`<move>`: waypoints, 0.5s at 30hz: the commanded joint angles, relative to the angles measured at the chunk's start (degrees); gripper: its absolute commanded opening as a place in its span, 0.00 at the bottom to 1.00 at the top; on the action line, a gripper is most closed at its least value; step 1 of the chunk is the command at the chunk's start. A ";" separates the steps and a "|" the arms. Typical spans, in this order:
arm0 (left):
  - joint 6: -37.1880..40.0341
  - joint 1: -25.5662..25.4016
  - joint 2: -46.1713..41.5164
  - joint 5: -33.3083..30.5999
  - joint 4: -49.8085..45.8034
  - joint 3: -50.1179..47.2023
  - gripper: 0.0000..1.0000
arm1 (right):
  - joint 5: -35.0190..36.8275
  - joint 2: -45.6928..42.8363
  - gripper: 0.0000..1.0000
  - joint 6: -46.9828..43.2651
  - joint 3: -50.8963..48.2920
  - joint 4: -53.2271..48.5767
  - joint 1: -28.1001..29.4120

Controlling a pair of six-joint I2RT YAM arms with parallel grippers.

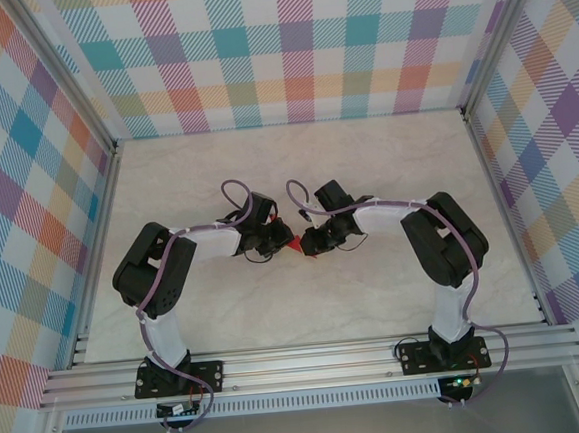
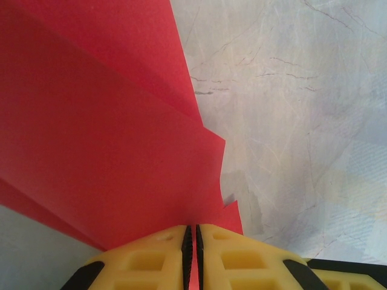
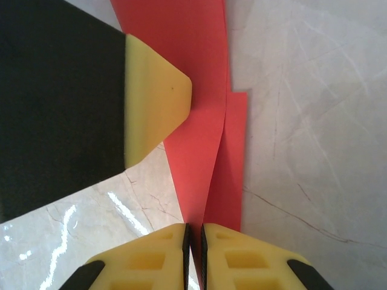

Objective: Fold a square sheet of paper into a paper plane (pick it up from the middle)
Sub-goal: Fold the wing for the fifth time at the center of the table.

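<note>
Both arms meet at the centre of the top view. There the left gripper (image 1: 272, 244) and the right gripper (image 1: 318, 241) face each other, with the red paper (image 1: 295, 246) a small pointed sliver between them above the pale marbled surface (image 1: 386, 169). In the left wrist view the left gripper (image 2: 192, 234) has its yellow fingers pressed together on the paper at bottom centre. The paper fans up across the left of that frame in several overlapping creased layers, their corners stepping out toward the middle. In the right wrist view the right gripper (image 3: 195, 234) is likewise clamped on a narrow strip of the paper, which rises to the top centre as two overlapping flaps. A yellow fingertip (image 3: 154, 96) of the left gripper sits against the paper at upper left. This looks like a two-handed crease, or a hand-over, on a half-folded plane that is far from finished. To do it well, one gripper should act as the firm anchor while the other moves slowly along the fold line. Pulling the two apart would put tension on such thin paper and tear it. The layers should be squared up before any pressing, since the stepped corners suggest they could slip out of register. Neither gripper should let go until the other's hold is sure.
</note>
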 commanded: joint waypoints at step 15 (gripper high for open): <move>1.37 0.06 -0.89 -1.27 -4.60 1.45 0.18 | -7.75 3.17 0.00 2.34 -0.04 2.88 -1.43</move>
